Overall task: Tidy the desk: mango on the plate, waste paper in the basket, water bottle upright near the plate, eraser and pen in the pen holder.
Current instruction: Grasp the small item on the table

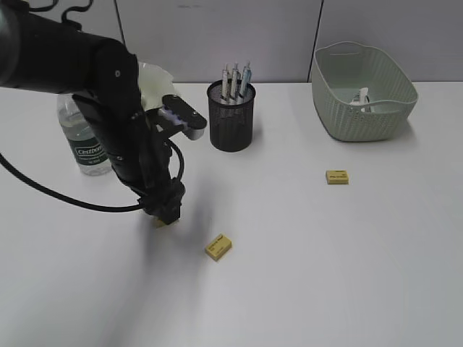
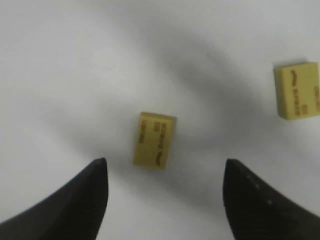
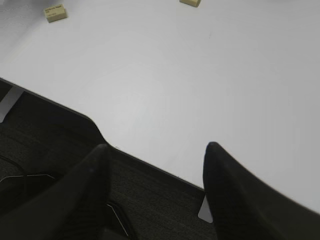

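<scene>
Erasers are what the left arm has come to: three small yellow blocks lie on the white worktop (image 1: pixel 347 275). The left gripper (image 2: pixel 165 172) hangs low over one eraser (image 2: pixel 154 139), its jaws spread wide apart with nothing between them, the block lying just ahead of the gap. In the exterior view this block is almost wholly hidden under the gripper. A second eraser (image 1: pixel 218 246) lies close by to the right, and a third eraser (image 1: pixel 336 176) sits well apart, nearer the basket (image 1: pixel 340 116).

Judging by its look, the eraser is light, firm rubber with flat, printed faces and slightly rounded edges; it should not crush or slip, but being so low it leaves little height to pinch. The long side faces look like the best hold, since the narrow width fits easily between the jaws. The block lies at a slight tilt to them, so a small wrist turn would probably square the pads to those faces. Being so light, it may skid if one pad touches first.

The right gripper (image 3: pixel 155 150) waits at the near edge of the worktop, jaws apart and empty. The pen holder (image 1: pixel 231 119) stands behind the left arm, pens already inside.
</scene>
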